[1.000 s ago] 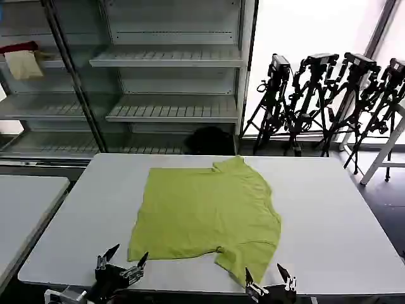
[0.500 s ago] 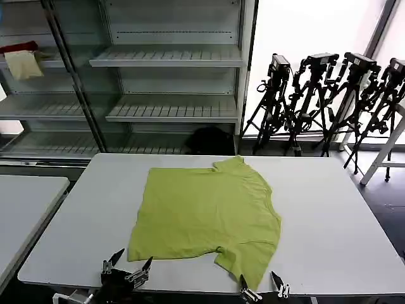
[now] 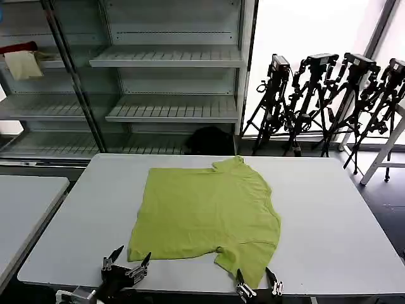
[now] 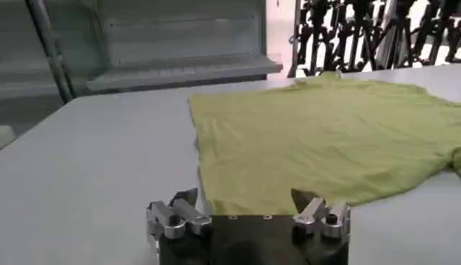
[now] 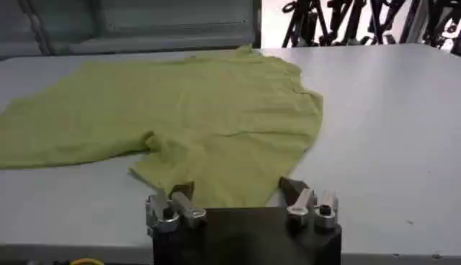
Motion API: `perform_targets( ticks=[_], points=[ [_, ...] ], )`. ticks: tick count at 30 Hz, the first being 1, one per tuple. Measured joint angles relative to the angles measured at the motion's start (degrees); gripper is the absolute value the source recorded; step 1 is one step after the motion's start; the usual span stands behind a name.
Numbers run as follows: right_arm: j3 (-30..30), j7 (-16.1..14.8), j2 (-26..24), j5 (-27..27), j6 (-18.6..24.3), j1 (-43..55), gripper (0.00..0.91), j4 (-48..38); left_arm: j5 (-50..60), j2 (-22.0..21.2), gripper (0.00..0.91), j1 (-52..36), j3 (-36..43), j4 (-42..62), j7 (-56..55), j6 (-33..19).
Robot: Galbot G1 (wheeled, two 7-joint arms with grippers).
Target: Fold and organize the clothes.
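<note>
Your T-shirt (image 3: 205, 212) lies spread flat on the grey table (image 3: 329, 234), roughly in the middle and a little toward the near edge. Its neck faces the robot's right, its hem the left, and one sleeve points to the far edge while the other hangs toward the near edge. The cloth is mostly smooth, with light wrinkles near that near sleeve.

Your left gripper (image 3: 128, 259) sits at the near edge of the table, just beside the shirt's near hem corner. Its fingers are spread apart with nothing between them. In the left wrist view the gripper (image 4: 248, 204) points at the hem, and the T-shirt (image 4: 324, 137) starts right past its fingertips; you cannot tell whether the tips touch the cloth.

Your right gripper (image 3: 256, 280) is at the near edge too, right at the tip of the near sleeve. Its fingers are parted and empty. In the right wrist view the gripper (image 5: 238, 193) straddles the sleeve's end, the T-shirt (image 5: 194, 108) stretching away across the table; contact with the sleeve is not clear.

Behind the table stand metal shelves (image 3: 171, 60); a red cloth (image 3: 18, 47) and a cream cloth (image 3: 24, 64) lie on a shelf at far left. Tripods (image 3: 329, 101) stand on the floor at far right.
</note>
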Motion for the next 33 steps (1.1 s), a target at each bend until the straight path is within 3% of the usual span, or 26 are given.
perform_targets(
  ticks=[2, 3, 4, 33],
  points=[
    [0.00, 0.15, 0.00, -0.01, 0.02, 0.01, 0.060, -0.13, 0.02, -0.05, 0.101, 0.24, -0.02, 0.26, 0.00, -0.01],
    [-0.07, 0.21, 0.00, -0.01, 0.02, 0.00, 0.010, -0.14, 0.00, -0.08, 0.101, 0.34, -0.01, 0.42, 0.00, -0.01],
    [-0.15, 0.25, -0.02, -0.02, 0.02, -0.03, 0.000, -0.14, 0.00, -0.13, 0.020, 0.39, 0.00, 0.57, -0.01, 0.01],
    [0.18, -0.23, 0.08, 1.00, 3.54, 0.78, 0.000, 2.74, -2.22, -1.05, 0.000, -0.99, -0.39, -0.51, 0.44, 1.10]
  ],
)
